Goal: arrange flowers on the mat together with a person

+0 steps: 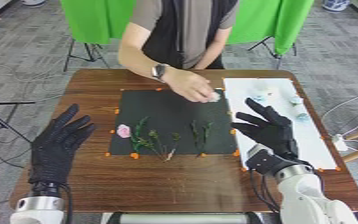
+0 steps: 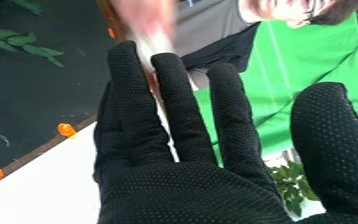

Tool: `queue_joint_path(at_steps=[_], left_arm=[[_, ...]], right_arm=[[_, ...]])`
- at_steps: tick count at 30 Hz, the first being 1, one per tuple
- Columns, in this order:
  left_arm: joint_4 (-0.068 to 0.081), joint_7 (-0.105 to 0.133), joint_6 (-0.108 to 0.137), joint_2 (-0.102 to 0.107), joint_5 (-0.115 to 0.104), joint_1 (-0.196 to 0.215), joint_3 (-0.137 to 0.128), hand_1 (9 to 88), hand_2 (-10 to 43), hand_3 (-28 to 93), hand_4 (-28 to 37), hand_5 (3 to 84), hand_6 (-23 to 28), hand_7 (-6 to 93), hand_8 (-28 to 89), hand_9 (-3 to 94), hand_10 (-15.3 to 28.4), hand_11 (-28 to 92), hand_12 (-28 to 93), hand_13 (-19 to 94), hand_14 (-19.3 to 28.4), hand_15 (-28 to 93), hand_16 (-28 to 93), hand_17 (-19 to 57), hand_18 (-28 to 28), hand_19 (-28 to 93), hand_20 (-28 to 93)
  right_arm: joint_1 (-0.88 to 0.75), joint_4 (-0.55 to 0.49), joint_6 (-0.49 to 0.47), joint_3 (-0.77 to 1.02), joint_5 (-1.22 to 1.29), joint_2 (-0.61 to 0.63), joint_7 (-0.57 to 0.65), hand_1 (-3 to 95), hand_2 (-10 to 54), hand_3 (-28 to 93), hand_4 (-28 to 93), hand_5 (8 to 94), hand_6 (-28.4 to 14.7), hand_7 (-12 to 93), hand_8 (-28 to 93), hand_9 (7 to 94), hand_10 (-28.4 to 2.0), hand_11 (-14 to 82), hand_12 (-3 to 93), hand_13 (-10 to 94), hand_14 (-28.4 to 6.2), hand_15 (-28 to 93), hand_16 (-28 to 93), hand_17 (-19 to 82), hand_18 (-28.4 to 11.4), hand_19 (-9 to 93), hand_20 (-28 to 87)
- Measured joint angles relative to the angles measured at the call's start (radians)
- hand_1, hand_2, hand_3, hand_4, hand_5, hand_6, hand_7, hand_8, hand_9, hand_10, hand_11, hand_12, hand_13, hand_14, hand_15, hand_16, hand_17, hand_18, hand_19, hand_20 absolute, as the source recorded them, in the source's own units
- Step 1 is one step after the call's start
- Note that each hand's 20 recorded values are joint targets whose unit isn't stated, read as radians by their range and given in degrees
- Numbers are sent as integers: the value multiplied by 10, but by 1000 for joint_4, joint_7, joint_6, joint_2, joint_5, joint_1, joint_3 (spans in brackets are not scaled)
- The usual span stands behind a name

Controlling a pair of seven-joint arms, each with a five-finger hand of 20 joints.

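Right hand (image 1: 269, 131) spread, empty, over white sheet (image 1: 316, 150). Person's hand (image 1: 188, 86) has 1 pale flower (image 1: 214, 97) at black mat (image 1: 165, 106)'s far R corner, prob. placing it. Also on mat: 1 pink flower (image 1: 124, 131), several green stems (image 1: 140, 131), exact no. unclear. Sheet: approx. 3 pale blooms (image 1: 295, 100). Left hand (image 1: 55, 149) mostly closed, empty, beside mat. Next: right hand prob. fetches a bloom, w/ person clear.

The mat (image 1: 149, 106) leaves passage at its far left, but the person's hand (image 1: 188, 85) blocks far right
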Motion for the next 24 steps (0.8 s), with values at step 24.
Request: queue_joint_path(at_steps=[24], left_arm=[[0, 5, 1, 2, -5, -2, 7, 205, 82, 771, -283, 377, 104, 111, -87, 381, 221, 262, 107, 285, 284, 526, -108, -56, 258, 649, -38]], right_arm=[[1, 4, -13, 3, -1, -6, 12, 171, 120, 840, -283, 480, -15, 126, -134, 572, -199, 186, 115, 476, -210, 520, 70, 71, -191, 573, 182]])
